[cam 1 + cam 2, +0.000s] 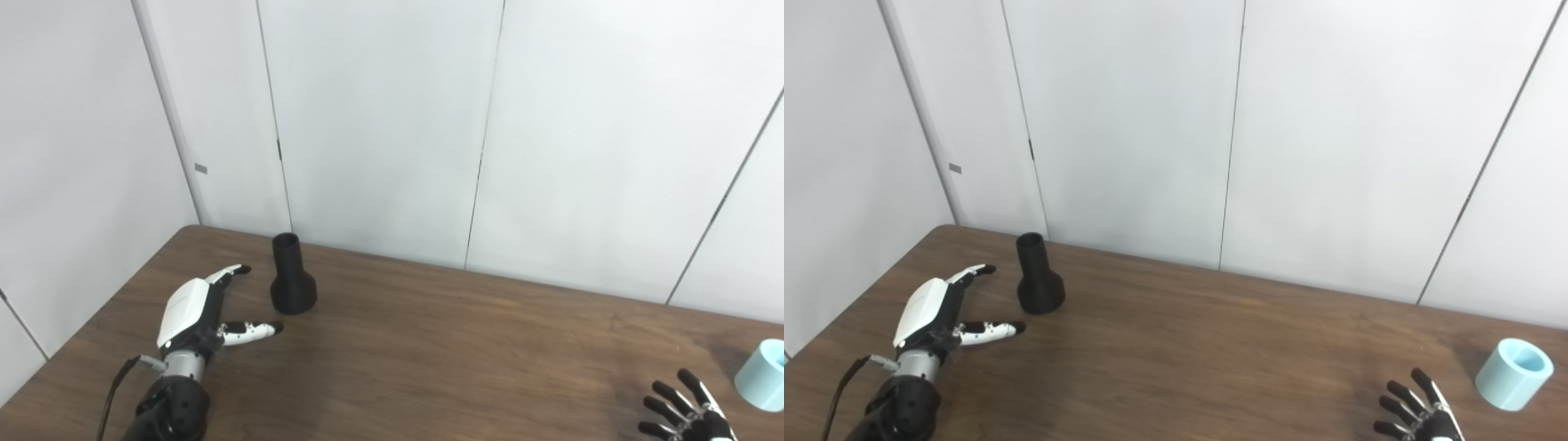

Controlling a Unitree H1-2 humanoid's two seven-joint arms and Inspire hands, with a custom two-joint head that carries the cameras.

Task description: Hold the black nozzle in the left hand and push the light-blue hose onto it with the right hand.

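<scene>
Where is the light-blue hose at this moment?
The light-blue hose lies on the table at its far right side, just beyond the open right hand and untouched by it.

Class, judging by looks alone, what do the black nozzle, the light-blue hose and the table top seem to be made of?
Black nozzle: probably matte plastic, dull with no glints.
Light-blue hose: probably smooth plastic or rubber, with an even pastel colour and a thick wall.
Table: wood or wood-look laminate, showing brown grain streaks and a faint sheen.
</scene>
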